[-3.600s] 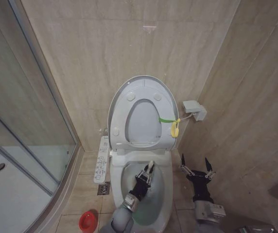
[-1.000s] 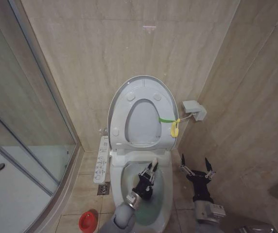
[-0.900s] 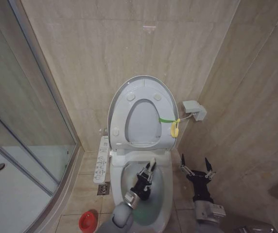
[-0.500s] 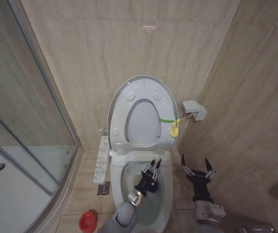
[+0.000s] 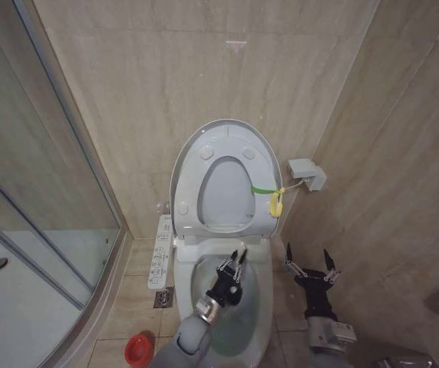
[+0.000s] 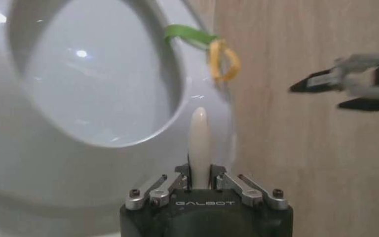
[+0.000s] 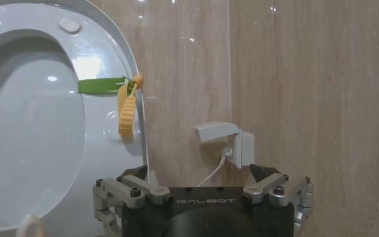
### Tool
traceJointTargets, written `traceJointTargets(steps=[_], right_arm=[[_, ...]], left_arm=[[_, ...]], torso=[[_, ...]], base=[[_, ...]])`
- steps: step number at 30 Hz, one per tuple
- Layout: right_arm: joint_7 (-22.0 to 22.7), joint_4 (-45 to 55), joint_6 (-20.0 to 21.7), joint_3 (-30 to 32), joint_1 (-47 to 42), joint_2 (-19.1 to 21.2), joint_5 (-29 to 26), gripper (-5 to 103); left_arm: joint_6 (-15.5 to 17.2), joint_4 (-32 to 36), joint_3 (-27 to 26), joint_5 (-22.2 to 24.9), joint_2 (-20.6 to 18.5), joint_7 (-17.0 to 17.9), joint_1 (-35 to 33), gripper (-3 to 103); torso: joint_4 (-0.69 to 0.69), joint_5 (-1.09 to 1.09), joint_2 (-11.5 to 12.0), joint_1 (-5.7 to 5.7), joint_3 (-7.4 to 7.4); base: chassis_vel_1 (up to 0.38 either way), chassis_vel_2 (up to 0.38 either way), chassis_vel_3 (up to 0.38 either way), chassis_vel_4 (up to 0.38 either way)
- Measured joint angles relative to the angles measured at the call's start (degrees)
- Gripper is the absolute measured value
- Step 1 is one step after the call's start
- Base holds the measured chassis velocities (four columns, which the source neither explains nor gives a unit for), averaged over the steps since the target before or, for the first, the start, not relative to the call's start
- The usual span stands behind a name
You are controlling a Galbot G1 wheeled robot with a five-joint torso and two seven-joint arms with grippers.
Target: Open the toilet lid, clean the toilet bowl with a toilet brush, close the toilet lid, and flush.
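A red holder [image 5: 137, 349] sits on the floor at near left. The left gripper [image 5: 232, 271] is held above the white toilet bowl [image 5: 262, 337], pinching the pale handle of the toilet brush [image 6: 199, 143]. Behind it the glossy toilet lid [image 5: 193, 157] stands raised, yellow-green tag at its right edge. Right gripper [image 5: 309, 263] hovers spread at right.

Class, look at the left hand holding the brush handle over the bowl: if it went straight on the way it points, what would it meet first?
Probably the raised seat ring in front of the toilet lid: the left hand, shut on the toilet brush handle, points there, though depth is unclear.
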State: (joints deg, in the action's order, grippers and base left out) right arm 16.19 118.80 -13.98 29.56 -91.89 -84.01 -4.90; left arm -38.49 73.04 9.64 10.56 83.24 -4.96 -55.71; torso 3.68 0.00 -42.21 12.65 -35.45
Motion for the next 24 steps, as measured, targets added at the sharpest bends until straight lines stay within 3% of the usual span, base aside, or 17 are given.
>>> traceJointTargets(steps=[11, 13, 16, 24], right_arm=[[0.0, 0.0, 0.0, 0.0, 0.0, 0.0, 0.0, 100], [0.0, 0.0, 0.0, 0.0, 0.0, 0.0, 0.0, 100], [0.0, 0.0, 0.0, 0.0, 0.0, 0.0, 0.0, 100], [0.0, 0.0, 0.0, 0.0, 0.0, 0.0, 0.0, 100]], left_arm=[[1.26, -3.83, 1.72, 3.69, -1.17, -0.76, -0.42, 19], [2.24, -4.56, -0.15, 0.3, -1.33, 0.9, -0.2, 19], [3.16, -3.46, -0.87, -0.81, -1.68, 2.16, -0.26, 19], [3.6, 6.24, 0.87, -7.48, 0.2, 5.71, -3.67, 19]], torso=[[-0.02, 0.0, -0.01, 0.0, 0.01], [-0.01, 0.0, -0.01, 0.0, 0.01], [-0.02, 0.01, 0.0, 0.0, 0.0], [0.0, 0.0, 0.0, 0.0, 0.0]], base=[[0.0, 0.0, 0.0, 0.0], [0.0, 0.0, 0.0, 0.0], [0.0, 0.0, 0.0, 0.0], [0.0, 0.0, 0.0, 0.0]])
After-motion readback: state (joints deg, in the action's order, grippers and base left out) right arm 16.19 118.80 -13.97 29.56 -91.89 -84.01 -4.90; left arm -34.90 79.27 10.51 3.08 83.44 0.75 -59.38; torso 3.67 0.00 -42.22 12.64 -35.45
